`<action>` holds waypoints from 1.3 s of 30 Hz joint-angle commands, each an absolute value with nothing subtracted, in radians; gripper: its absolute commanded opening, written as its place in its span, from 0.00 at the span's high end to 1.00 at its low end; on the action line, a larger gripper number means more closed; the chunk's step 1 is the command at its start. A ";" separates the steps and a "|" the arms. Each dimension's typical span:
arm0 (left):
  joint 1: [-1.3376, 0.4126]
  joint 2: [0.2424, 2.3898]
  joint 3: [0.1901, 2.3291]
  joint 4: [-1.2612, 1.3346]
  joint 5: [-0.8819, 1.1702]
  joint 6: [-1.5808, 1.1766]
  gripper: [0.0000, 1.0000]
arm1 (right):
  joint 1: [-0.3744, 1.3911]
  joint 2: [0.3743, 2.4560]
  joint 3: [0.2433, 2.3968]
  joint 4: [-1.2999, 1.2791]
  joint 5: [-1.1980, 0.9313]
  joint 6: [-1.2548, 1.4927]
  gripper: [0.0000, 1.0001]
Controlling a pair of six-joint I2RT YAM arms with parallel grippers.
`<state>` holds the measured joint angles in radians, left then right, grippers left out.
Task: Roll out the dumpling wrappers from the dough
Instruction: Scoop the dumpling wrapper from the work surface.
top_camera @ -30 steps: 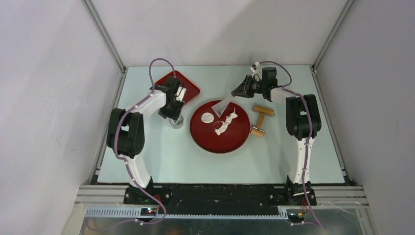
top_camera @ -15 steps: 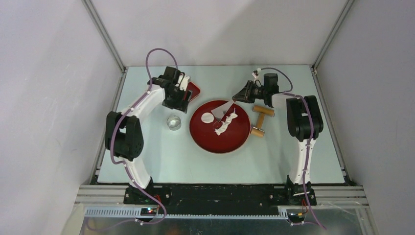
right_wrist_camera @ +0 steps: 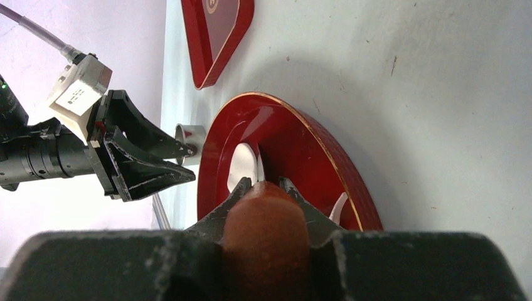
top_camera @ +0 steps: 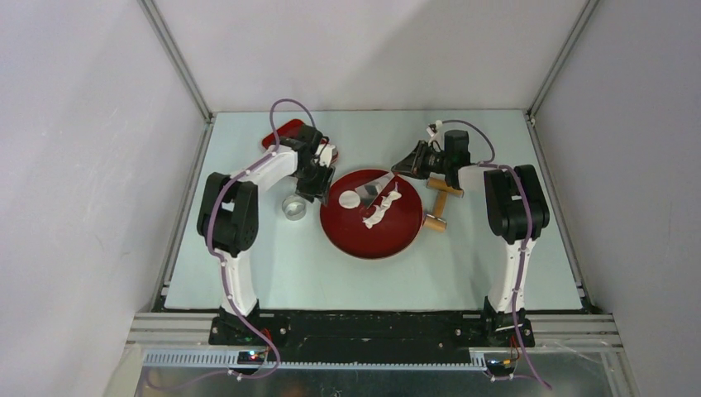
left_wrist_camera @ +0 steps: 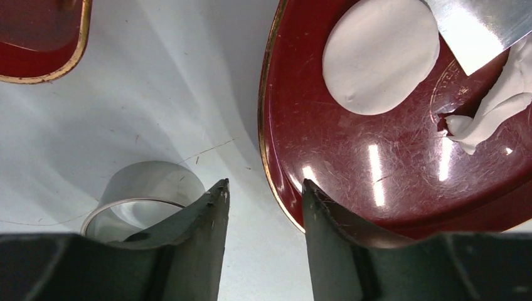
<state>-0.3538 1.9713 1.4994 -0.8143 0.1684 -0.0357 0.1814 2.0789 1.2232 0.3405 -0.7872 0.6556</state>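
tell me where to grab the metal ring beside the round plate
Grip the metal ring by its thin wall, coming straight down: it stands open end up, so one finger can go inside, one outside. The round plate sits close on its right, so a sideways approach looks cramped.

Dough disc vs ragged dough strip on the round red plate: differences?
Shape: the dough disc is flat with a neat round edge; the ragged strip is long, lumpy and uneven. Place: the disc lies left on the round red plate, the strip nearer its middle. Both are white dough.
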 commanded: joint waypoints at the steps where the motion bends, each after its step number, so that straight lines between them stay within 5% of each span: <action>1: -0.351 1.981 1.521 -0.810 0.198 -0.058 0.53 | 0.189 2.084 1.201 0.366 -0.684 0.633 1.00; 22: -0.352 2.035 1.518 -0.811 0.310 -0.106 0.92 | 0.226 1.948 1.054 0.343 -0.456 0.549 1.00; 39: -0.351 2.051 1.528 -0.811 0.347 -0.123 0.95 | 0.275 2.004 0.996 0.399 -0.485 0.661 1.00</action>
